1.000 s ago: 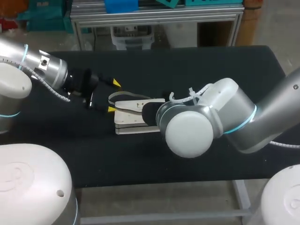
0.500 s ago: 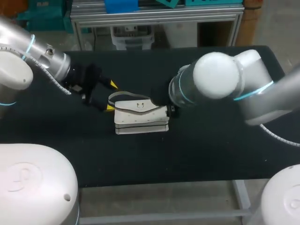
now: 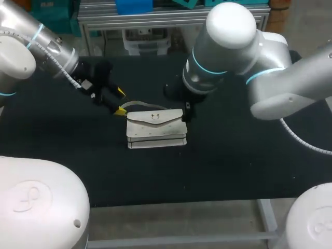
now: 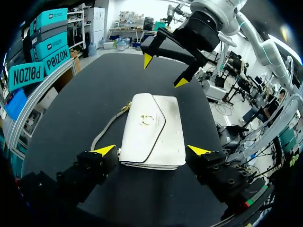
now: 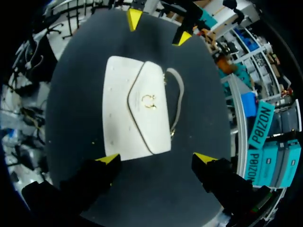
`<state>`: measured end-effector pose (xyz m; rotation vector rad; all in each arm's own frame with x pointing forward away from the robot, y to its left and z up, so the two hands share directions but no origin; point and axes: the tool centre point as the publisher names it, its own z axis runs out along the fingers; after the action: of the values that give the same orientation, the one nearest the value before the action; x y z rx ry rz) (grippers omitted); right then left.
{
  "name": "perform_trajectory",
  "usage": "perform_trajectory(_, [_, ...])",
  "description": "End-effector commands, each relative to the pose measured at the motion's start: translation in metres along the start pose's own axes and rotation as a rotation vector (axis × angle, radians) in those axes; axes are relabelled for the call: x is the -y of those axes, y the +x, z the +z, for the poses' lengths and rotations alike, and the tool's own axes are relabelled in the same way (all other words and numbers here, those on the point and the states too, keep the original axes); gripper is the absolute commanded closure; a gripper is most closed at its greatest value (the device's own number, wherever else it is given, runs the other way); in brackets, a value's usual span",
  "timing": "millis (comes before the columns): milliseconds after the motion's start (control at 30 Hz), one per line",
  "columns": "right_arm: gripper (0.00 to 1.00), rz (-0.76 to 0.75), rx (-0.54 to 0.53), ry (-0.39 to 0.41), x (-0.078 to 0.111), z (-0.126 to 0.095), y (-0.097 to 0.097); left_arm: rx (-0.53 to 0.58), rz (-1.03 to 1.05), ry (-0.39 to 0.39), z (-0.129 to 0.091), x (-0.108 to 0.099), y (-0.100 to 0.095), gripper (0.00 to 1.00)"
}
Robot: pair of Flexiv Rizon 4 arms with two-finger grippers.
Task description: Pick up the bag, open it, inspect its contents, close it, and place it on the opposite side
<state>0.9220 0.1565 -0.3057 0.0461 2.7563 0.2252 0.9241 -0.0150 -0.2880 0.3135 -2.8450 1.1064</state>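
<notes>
A white bag [image 3: 155, 129] lies flat on the black table [image 3: 233, 155], its flap closed with a small gold clasp [image 4: 147, 119], its strap [image 3: 139, 106] looped on the cloth behind it. My left gripper [image 3: 121, 101] hovers open at the bag's left end, by the strap. In the left wrist view the bag [image 4: 154, 132] lies just ahead of the left gripper [image 4: 151, 150]. My right gripper [image 4: 164, 71] stands open at the bag's far right end, largely hidden under its arm in the head view. From the right wrist, the bag [image 5: 137, 113] lies ahead of the right gripper [image 5: 156, 157].
My right arm's bulky elbow [image 3: 231, 31] hangs over the table's back right. Bare black cloth stretches in front of the bag and to its right.
My right arm has lifted and swung back from over the bag, uncovering it. The left gripper has shifted slightly back and left. The bag has not moved.
</notes>
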Motion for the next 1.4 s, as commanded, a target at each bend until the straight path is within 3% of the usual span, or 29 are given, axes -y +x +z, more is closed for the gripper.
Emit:
perform_trajectory(33, [0.00,0.051,-0.174,0.172,-0.008,-0.007,0.009,0.032,-0.012,0.009,-0.004,-0.007,0.005,0.00])
perform_trajectory(600, [0.00,0.051,-0.174,0.172,-0.008,-0.007,0.009,0.032,-0.012,0.009,-0.004,-0.007,0.005,0.00])
perform_trajectory(633, [0.00,0.076,-0.211,0.163,-0.009,-0.003,0.005,0.032,-0.012,0.009,-0.004,-0.007,0.005,0.00])
perform_trajectory(767, [0.00,0.331,-0.303,0.314,-0.005,0.011,-0.007,0.075,-0.344,0.006,-0.002,0.006,0.003,0.00])
perform_trajectory(967, [0.00,0.639,-0.456,0.345,0.009,0.007,-0.020,0.158,-0.712,-0.030,-0.003,0.007,0.006,0.00])
perform_trajectory(1100, [0.00,0.811,-0.597,0.325,0.016,0.008,-0.019,0.208,-0.899,-0.048,0.003,0.000,0.006,0.00])
perform_trajectory(1267, [0.00,1.043,-0.651,0.286,0.025,0.005,-0.010,0.201,-1.103,-0.016,0.005,-0.009,0.005,0.00])
perform_trajectory(1400, [0.00,1.308,-0.677,0.187,0.039,0.002,0.002,0.197,-1.250,0.051,0.007,-0.017,0.010,0.00])
